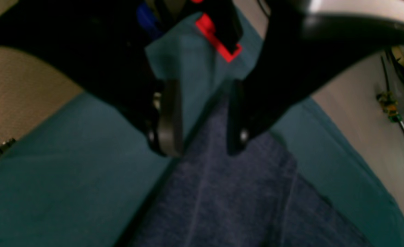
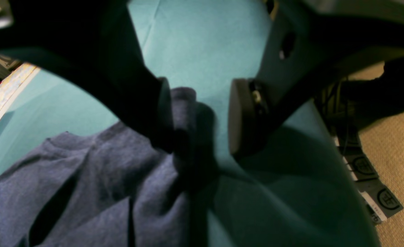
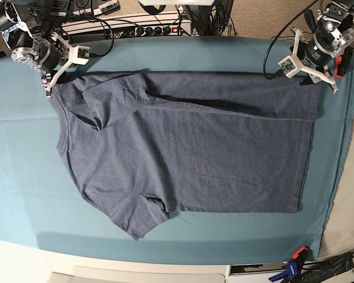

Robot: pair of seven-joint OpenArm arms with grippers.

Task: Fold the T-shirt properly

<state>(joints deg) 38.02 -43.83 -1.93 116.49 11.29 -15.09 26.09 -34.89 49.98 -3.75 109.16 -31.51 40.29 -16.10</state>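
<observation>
the t-shirt (image 3: pixel 189 147) has its far long edge folded over; both grippers, left (image 1: pixel 202 120) and right (image 2: pixel 196 116), are part open at its corners; most folds remain.

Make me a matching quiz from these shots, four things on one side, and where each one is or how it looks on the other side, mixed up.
Things:
1. T-shirt
2. table cloth
3. right gripper
4. left gripper

Descriptions:
A. teal, covering the table
B. open, at the shirt's hem corner, base view's right
C. navy, spread flat, top edge folded over
D. open, at the shirt's collar end, base view's left

Pairs: 1-C, 2-A, 3-D, 4-B
</observation>
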